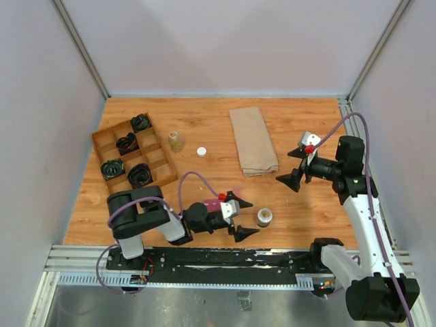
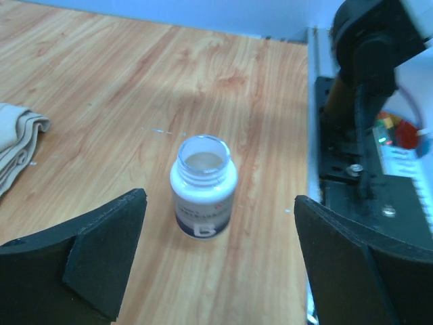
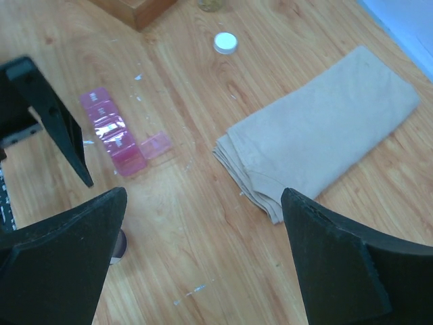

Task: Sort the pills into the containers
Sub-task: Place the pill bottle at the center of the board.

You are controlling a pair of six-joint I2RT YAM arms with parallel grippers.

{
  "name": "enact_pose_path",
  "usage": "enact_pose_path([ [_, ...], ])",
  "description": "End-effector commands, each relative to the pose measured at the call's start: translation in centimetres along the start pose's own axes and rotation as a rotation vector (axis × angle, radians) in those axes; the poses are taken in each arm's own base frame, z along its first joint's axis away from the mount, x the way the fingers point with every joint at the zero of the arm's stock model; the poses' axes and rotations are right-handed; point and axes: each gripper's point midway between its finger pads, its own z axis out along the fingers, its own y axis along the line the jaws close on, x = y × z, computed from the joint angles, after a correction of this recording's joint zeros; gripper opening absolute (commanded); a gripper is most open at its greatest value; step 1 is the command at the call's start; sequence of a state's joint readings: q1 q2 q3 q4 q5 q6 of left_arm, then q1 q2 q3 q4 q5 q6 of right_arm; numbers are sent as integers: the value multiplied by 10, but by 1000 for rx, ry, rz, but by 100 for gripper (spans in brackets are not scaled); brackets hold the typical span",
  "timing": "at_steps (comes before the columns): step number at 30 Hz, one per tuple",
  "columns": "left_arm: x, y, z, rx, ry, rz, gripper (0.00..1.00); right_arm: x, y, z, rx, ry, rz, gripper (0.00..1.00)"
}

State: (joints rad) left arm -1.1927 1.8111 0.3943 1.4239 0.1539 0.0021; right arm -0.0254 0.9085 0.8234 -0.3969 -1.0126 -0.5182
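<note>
The containers are a translucent magenta-pink strip of small square compartments (image 3: 111, 135) lying on the wooden table, with one lid at its near end flipped open. In the top view the strip (image 1: 212, 205) is mostly hidden under my left wrist. A white pill bottle (image 2: 203, 188) stands open and upright, also seen from above (image 1: 264, 217). My left gripper (image 2: 220, 227) is open, low over the table, with the bottle just ahead between its fingers (image 1: 246, 218). My right gripper (image 1: 295, 167) is open and empty above bare table (image 3: 203, 196). No loose pills show.
A folded beige cloth (image 1: 253, 140) lies at the back middle. A brown divided tray (image 1: 131, 151) with black items sits at the left. A small clear bottle (image 1: 176, 141) and its white cap (image 1: 201, 151) stand beside the tray.
</note>
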Motion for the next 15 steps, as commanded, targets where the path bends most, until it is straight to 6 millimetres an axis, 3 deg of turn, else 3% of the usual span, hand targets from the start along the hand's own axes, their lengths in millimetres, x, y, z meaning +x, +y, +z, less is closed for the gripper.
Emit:
enact_pose_path([
  [1, -74, -15, -38, 41, -279, -64, 96, -3, 34, -7, -145, -78, -171, 99],
  [5, -81, -32, -54, 112, -291, -172, 99, 2, 69, -11, -275, -155, -289, 99],
  [8, -72, -28, -66, 55, -271, -180, 99, 8, 94, -18, -357, -169, -348, 99],
  [10, -67, -20, -75, -19, -262, -147, 99, 18, 105, -16, -413, -138, -387, 99],
  [15, -25, 18, -83, -299, -50, -47, 99, 57, 121, -1, -565, 34, -446, 99],
])
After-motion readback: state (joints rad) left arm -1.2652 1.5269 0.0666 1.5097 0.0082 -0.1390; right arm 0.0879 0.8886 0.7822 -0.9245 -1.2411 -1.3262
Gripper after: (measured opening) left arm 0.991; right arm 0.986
